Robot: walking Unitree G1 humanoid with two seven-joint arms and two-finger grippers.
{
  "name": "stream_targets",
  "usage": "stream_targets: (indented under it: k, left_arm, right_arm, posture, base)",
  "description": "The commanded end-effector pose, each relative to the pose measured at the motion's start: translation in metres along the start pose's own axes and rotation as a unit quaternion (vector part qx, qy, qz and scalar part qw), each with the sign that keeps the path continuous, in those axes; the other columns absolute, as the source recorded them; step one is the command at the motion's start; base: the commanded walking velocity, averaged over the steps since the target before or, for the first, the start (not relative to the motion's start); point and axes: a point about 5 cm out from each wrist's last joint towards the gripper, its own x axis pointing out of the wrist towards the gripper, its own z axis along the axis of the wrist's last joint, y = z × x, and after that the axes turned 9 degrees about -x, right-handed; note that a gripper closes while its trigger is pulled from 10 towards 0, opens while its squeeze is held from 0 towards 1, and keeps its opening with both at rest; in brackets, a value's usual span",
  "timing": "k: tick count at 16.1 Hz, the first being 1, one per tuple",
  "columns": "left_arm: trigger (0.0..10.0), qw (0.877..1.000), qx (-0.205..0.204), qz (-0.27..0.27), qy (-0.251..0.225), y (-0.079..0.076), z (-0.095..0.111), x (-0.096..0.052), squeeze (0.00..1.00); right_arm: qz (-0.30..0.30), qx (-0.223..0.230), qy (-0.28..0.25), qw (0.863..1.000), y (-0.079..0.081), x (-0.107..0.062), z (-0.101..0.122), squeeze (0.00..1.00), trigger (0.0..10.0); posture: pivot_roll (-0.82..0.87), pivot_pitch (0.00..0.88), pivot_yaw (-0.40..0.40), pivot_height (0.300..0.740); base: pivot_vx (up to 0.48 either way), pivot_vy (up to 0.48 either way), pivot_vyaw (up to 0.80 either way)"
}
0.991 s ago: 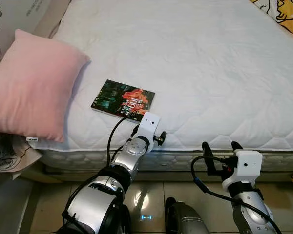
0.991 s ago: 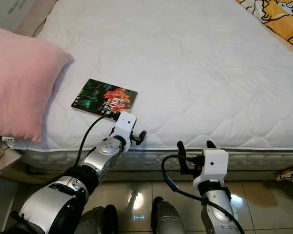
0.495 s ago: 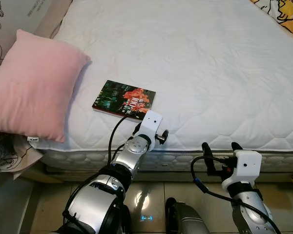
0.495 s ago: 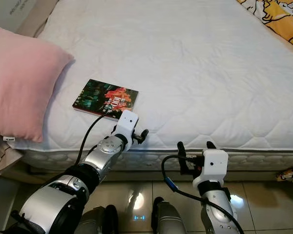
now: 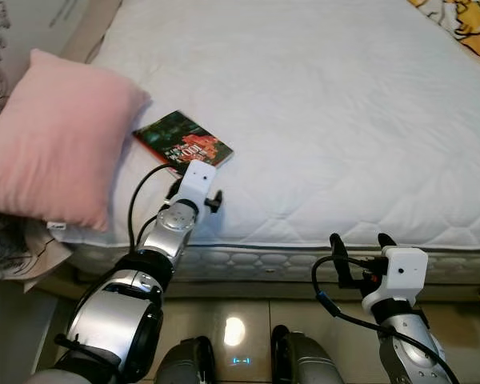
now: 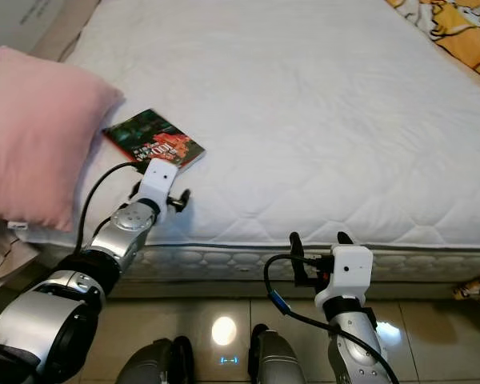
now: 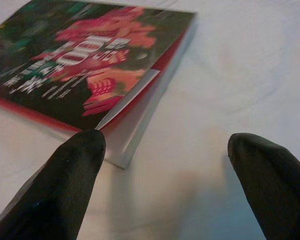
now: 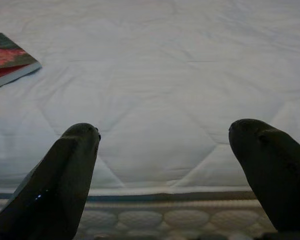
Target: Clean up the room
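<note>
You will find the book [image 5: 182, 142] lying flat on the white mattress [image 5: 328, 112] near its front edge, touching the pink pillow [image 5: 52, 144] at its 9 o'clock side. Your left gripper [image 7: 165, 165] rests over the mattress at the book's near corner, at roughly 6 o'clock from the cover, its fingers [image 7: 70, 185] spread apart with one tip against the corner and nothing clamped. Your right gripper [image 5: 358, 240] sits below the mattress edge at 5 o'clock, fingers apart and empty.
</note>
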Motion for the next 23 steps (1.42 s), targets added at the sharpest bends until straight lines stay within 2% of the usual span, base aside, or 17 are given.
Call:
stream_targets:
  k: [1, 4, 7, 8, 9, 10, 11, 13, 14, 15, 16, 17, 18, 21, 23]
  left_arm:
    - [10.0, 1.0, 0.013, 0.007, 0.016, 0.001, -0.008, -0.001, 0.0]
    - [10.0, 1.0, -0.006, 0.01, 0.021, 0.008, -0.009, -0.002, 0.0]
    - [10.0, 1.0, -0.018, -0.014, 0.021, 0.005, -0.017, -0.005, 0.0]
    - [10.0, 0.999, -0.031, -0.019, -0.002, 0.004, -0.018, -0.008, 0.0]
    - [10.0, 0.997, -0.052, -0.016, -0.048, 0.003, -0.011, -0.012, 0.0]
    - [10.0, 0.989, -0.08, -0.017, -0.123, 0.0, 0.004, -0.02, 0.0]
    - [10.0, 0.986, -0.086, -0.018, -0.141, -0.002, 0.008, -0.023, 0.0]
    - [10.0, 0.961, -0.129, -0.025, -0.244, -0.013, 0.028, -0.049, 0.0]
    - [10.0, 0.95, -0.164, -0.019, -0.265, -0.017, 0.033, -0.057, 0.0]
    - [10.0, 0.943, -0.208, 0.005, -0.262, -0.017, 0.034, -0.059, 0.0]
    - [10.0, 0.931, -0.283, 0.04, -0.227, -0.012, 0.029, -0.056, 0.0]
    - [10.0, 0.931, -0.295, 0.052, -0.208, -0.009, 0.026, -0.053, 0.0]
    - [10.0, 0.946, -0.241, 0.047, -0.21, -0.006, 0.03, -0.05, 0.0]
    - [10.0, 0.957, -0.195, 0.043, -0.21, 0.0, 0.039, -0.045, 0.0]
    - [10.0, 0.962, -0.179, 0.042, -0.202, 0.004, 0.044, -0.039, 0.0]
  right_arm:
    - [0.0, 0.003, 0.005, 1.0, 0.0, -0.004, -0.004, 0.16, 10.0]
    - [-0.001, 0.001, 0.008, 1.0, -0.002, -0.007, -0.005, 0.16, 10.0]
    - [0.001, -0.002, 0.009, 1.0, -0.004, -0.006, -0.005, 0.16, 10.0]
    - [0.0, -0.001, 0.004, 1.0, -0.005, -0.002, -0.004, 0.16, 10.0]
    - [-0.003, -0.001, -0.003, 1.0, -0.006, 0.002, -0.002, 0.16, 10.0]
    - [-0.014, -0.006, -0.014, 1.0, -0.01, 0.01, 0.001, 0.16, 10.0]
    - [-0.02, -0.01, -0.018, 1.0, -0.012, 0.013, 0.002, 0.16, 10.0]
    - [-0.057, -0.03, -0.044, 0.997, -0.022, 0.03, 0.012, 0.16, 10.0]
    - [-0.065, -0.039, -0.056, 0.996, -0.025, 0.037, 0.017, 0.16, 10.0]
    - [-0.075, -0.039, -0.064, 0.994, -0.026, 0.043, 0.02, 0.16, 10.0]
    - [-0.084, -0.036, -0.074, 0.993, -0.026, 0.046, 0.022, 0.16, 10.0]
    - [-0.093, -0.03, -0.081, 0.992, -0.025, 0.047, 0.024, 0.16, 10.0]
    - [-0.097, -0.02, -0.079, 0.992, -0.023, 0.049, 0.022, 0.16, 10.0]
    - [-0.094, -0.018, -0.077, 0.992, -0.018, 0.052, 0.017, 0.16, 10.0]
    - [-0.095, -0.016, -0.083, 0.992, -0.018, 0.057, 0.019, 0.16, 10.0]
  posture:
    - [-0.18, 0.17, 0.028, 0.736]
    - [-0.2, 0.166, 0.03, 0.736]
    - [-0.19, 0.146, 0.029, 0.736]
    - [-0.18, 0.135, 0.027, 0.736]
    - [-0.17, 0.122, 0.022, 0.736]
    - [-0.15, 0.105, 0.018, 0.736]
    - [-0.14, 0.094, 0.017, 0.736]
    - [-0.12, 0.053, 0.012, 0.736]
    - [-0.11, 0.039, 0.013, 0.736]
    - [-0.1, 0.023, 0.016, 0.736]
    - [-0.09, 0.014, 0.019, 0.736]
    - [-0.09, 0.004, 0.02, 0.736]
    - [-0.09, 0.0, 0.025, 0.736]
    - [-0.09, 0.0, 0.035, 0.736]
    - [-0.1, 0.0, 0.041, 0.736]
  base:
    - [0.0, 0.0, 0.0]
    - [0.0, 0.0, 0.0]
    - [0.0, 0.0, 0.0]
    - [0.0, 0.0, 0.0]
    - [0.0, 0.0, 0.0]
    - [0.0, 0.0, 0.0]
    - [0.0, 0.0, 0.0]
    - [0.0, 0.0, 0.0]
    - [0.0, 0.0, 0.0]
    - [0.0, 0.0, 0.0]
    - [0.0, 0.0, 0.0]
    - [0.0, 0.0, 0.0]
    - [0.0, 0.0, 0.0]
    - [0.0, -0.471, 0.0]
    - [0.178, -0.373, 0.0]
